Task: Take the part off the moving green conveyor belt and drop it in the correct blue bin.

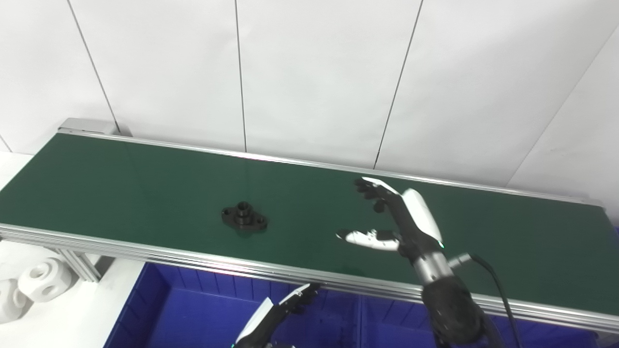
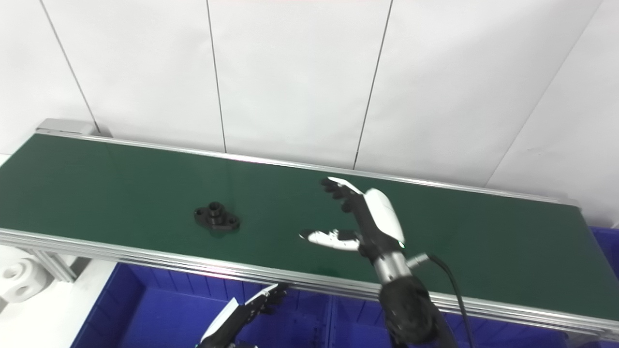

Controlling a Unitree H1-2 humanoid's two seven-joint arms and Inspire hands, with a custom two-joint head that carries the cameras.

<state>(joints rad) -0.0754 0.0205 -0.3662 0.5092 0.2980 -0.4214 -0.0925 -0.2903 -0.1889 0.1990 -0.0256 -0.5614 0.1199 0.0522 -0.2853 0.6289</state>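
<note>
A black flanged part (image 1: 244,217) with a raised round hub lies flat on the green conveyor belt (image 1: 121,179), left of centre. My right hand (image 1: 394,217) hovers over the belt to the right of the part, open, with fingers and thumb spread toward it and nothing held. A clear gap of belt separates hand and part. My left hand (image 1: 278,311) sits low at the bottom edge, over a blue bin (image 1: 193,314) below the belt's front rail, fingers extended and empty.
Blue bins (image 2: 348,319) run under the conveyor's front rail, split by a divider. White blocks with round holes (image 1: 43,278) lie on the white surface at the lower left. A white panelled wall stands behind the belt.
</note>
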